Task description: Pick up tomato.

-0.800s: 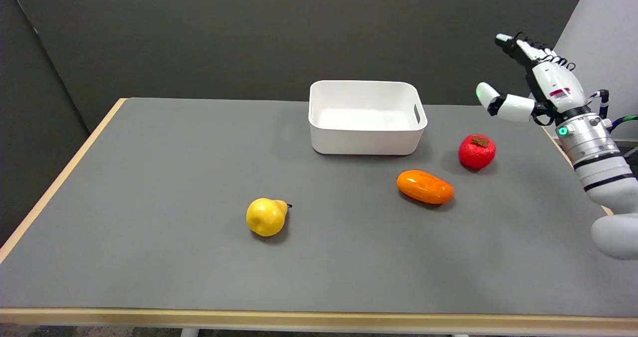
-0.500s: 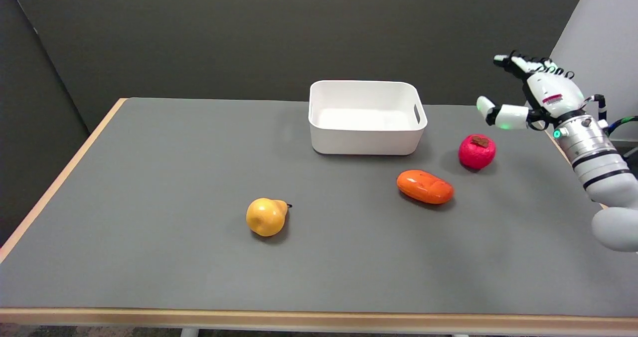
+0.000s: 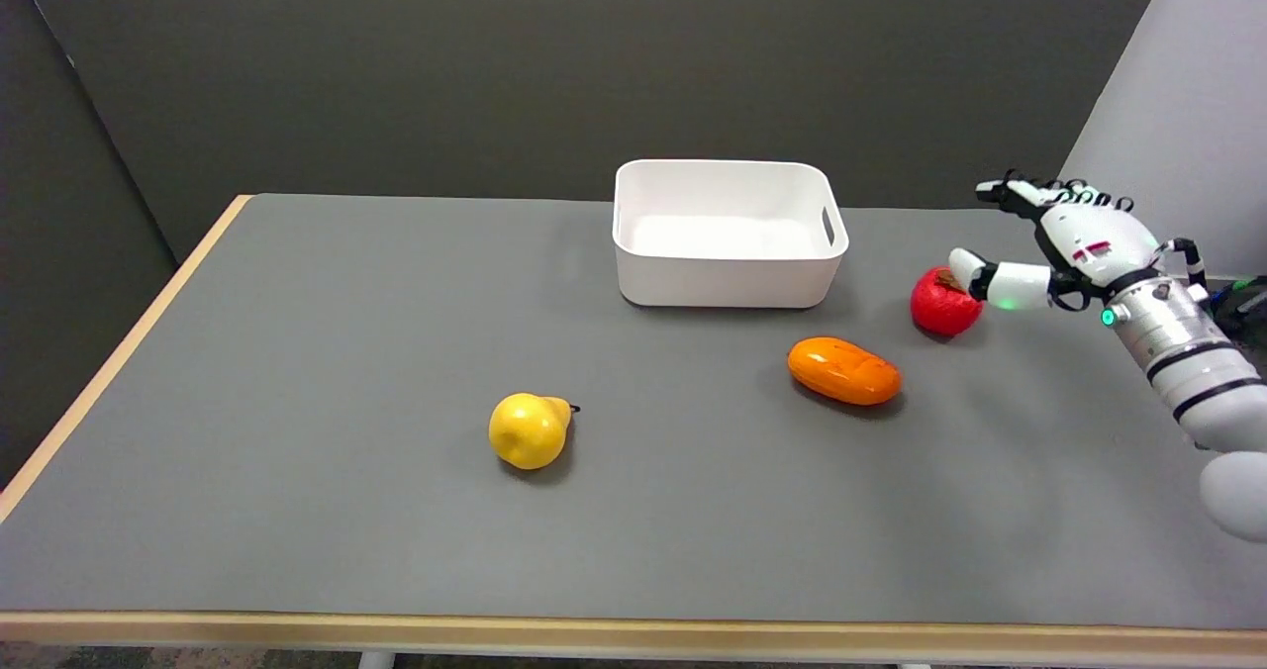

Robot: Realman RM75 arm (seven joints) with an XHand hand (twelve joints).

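A: What is the right hand (image 3: 1064, 248) doing?

B: It is spread and holds nothing. One finger reaches out low toward the tomato (image 3: 943, 304), and the others are stretched out above it.

A: And where is the tomato?

B: Just beside the hand, at its fingertip side, resting on the grey tabletop (image 3: 396, 352). The low finger overlaps its upper right edge in this view; I cannot tell whether it touches.

A: How would it handle?

B: It looks like a glossy, round model fruit, so probably light, stiff and a little slippery. It could roll if nudged from one side. I would wrap the fingers around its widest part, with the low finger opposing the rest, and avoid the brown stalk cap.

A: What lies farther out?

B: An orange fruit (image 3: 844, 371) beyond the tomato and nearer the camera, a white bin (image 3: 730, 233) farther off, and a yellow pear (image 3: 530, 430) well away.
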